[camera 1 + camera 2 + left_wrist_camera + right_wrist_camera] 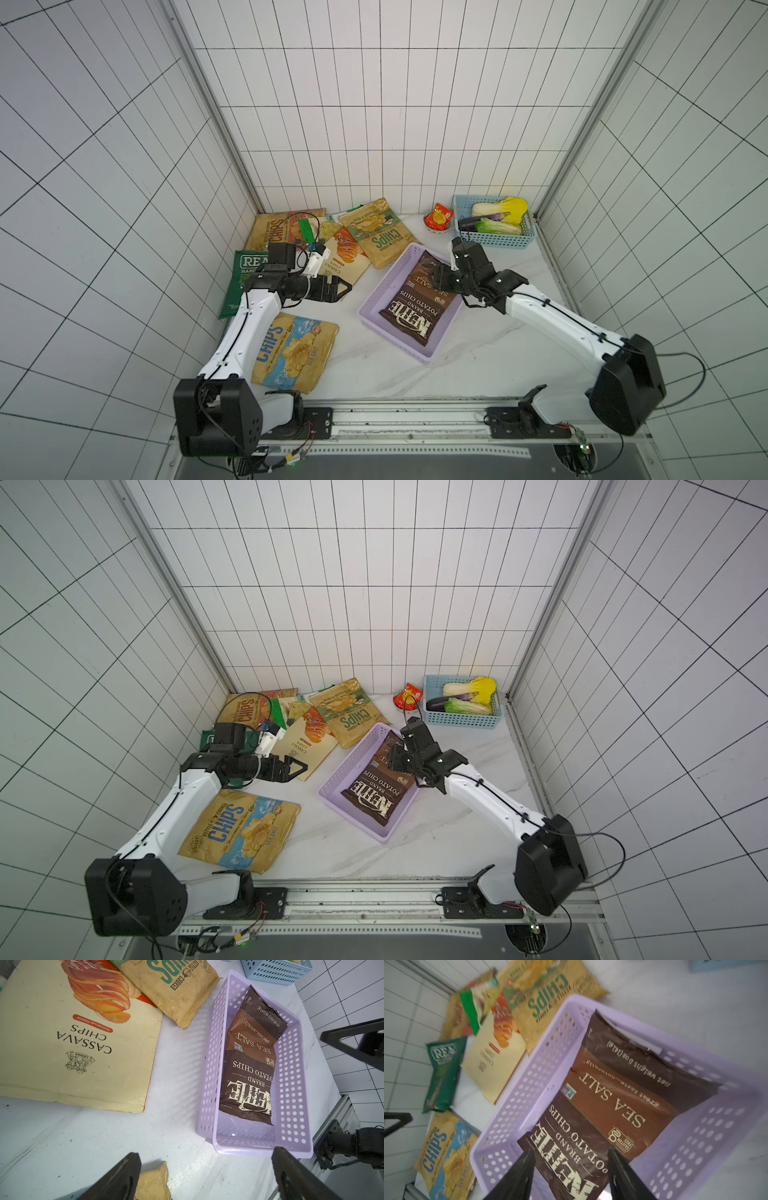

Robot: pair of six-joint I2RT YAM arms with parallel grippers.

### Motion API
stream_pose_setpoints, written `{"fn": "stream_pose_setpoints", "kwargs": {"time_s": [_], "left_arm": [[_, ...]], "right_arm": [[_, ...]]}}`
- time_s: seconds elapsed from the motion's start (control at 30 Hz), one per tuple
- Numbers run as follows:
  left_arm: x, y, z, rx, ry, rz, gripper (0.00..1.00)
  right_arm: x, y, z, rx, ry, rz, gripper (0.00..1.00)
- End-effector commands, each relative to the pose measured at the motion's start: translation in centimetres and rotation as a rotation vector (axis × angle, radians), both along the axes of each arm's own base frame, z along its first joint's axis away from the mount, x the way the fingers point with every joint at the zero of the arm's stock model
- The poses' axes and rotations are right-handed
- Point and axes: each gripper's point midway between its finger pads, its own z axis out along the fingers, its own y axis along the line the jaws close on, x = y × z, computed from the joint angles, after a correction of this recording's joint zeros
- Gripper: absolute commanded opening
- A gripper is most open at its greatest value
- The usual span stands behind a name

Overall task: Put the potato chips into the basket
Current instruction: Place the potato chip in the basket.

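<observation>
The lilac basket [376, 291] [345, 766] lies slantwise mid-table with a brown Kettle potato chips bag [411, 307] [602, 1105] flat inside. My right gripper [436, 276] [571, 1153] hovers open over that bag's far end, holding nothing. My left gripper [347, 289] [205, 1152] is open and empty above bare table near the cassava bag [345, 259] [72, 1043]. More chips bags lie on the table's left: a tan and blue CHIPS bag [295, 353] at the front, a dark green REAL bag [241, 282], a tan and green CHIPS bag [378, 239] and others at the back.
A light blue basket [494, 239] with toy vegetables stands at the back right, with a small red-orange packet [438, 216] beside it. Tiled walls close in the table on three sides. A metal rail [415, 415] runs along the front edge.
</observation>
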Motion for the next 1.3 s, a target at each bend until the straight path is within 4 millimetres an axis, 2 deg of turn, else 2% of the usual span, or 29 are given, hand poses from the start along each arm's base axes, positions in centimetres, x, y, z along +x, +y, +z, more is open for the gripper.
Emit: {"fn": "stream_pose_setpoints", "kwargs": {"time_s": [0.0,0.2,0.43,0.63,1.0,1.27], "left_arm": [[0.1,-0.1,0.5,-0.004,-0.036,-0.012,0.97],[0.1,-0.1,0.4,-0.003,-0.034,-0.012,0.97],[0.2,0.0,0.4,0.001,-0.036,-0.01,0.97],[0.2,0.0,0.4,-0.002,-0.034,-0.01,0.97],[0.2,0.0,0.3,0.001,-0.033,-0.009,0.97],[0.2,0.0,0.3,0.001,-0.033,-0.01,0.97]], "right_arm": [[-1.3,1.0,-3.4,-0.103,0.189,0.109,0.58],[-0.6,2.2,-6.5,-0.213,0.293,0.164,0.48],[-2.8,3.4,-9.4,-0.283,0.384,0.239,0.47],[-4.2,4.7,-10.9,-0.307,0.414,0.292,0.44],[-7.7,7.4,-11.1,-0.279,0.454,0.409,0.44],[-10.4,9.1,-9.4,-0.211,0.468,0.492,0.44]]}}
